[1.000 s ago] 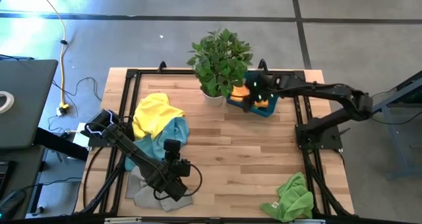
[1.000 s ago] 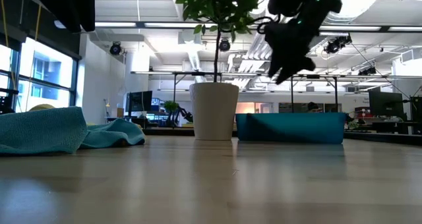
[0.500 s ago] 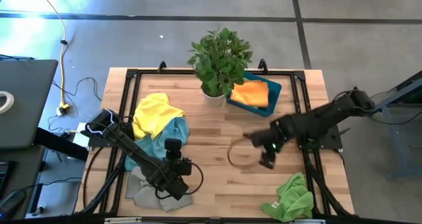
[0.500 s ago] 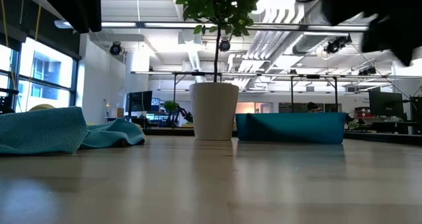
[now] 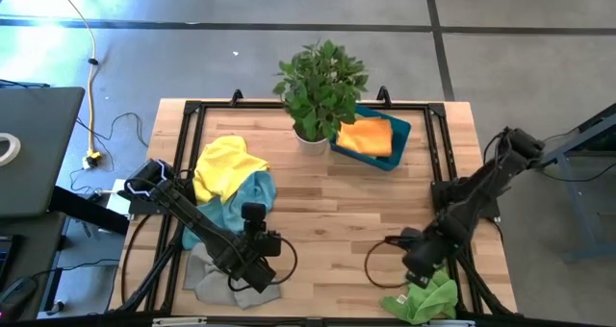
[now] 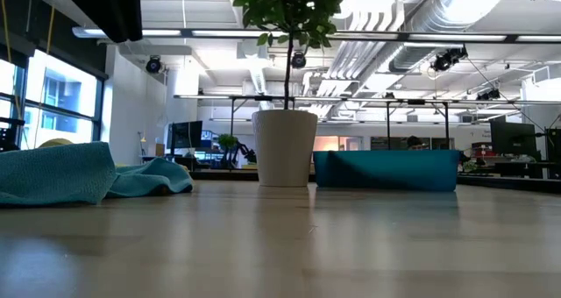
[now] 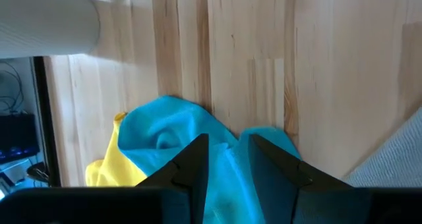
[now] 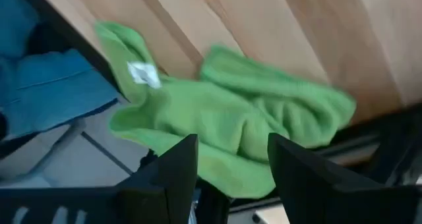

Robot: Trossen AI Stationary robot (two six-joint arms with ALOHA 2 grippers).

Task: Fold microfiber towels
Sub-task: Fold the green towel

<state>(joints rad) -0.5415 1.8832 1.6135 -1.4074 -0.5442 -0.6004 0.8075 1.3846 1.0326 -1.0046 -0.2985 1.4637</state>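
A green towel (image 5: 425, 294) lies crumpled at the table's near right edge, with one part hanging over it; it fills the right wrist view (image 8: 231, 118). My right gripper (image 5: 416, 267) is open just above it, touching nothing. An orange towel (image 5: 366, 136) lies folded in the teal bin (image 5: 399, 135). A yellow towel (image 5: 227, 163) and a light blue towel (image 5: 246, 196) lie bunched at the left. A grey towel (image 5: 214, 281) lies at the near left. My left gripper (image 5: 277, 260) waits there, open and empty, its fingers (image 7: 198, 163) apart.
A potted plant (image 5: 320, 87) in a white pot (image 6: 285, 149) stands at the far middle, next to the teal bin (image 6: 386, 169). A black frame (image 5: 443, 163) runs round the table top. Bare wood (image 5: 337, 212) lies between the arms.
My right gripper has swung from over the teal bin at the far right toward the table's near edge and now hangs over the green towel. The orange towel stays in the bin.
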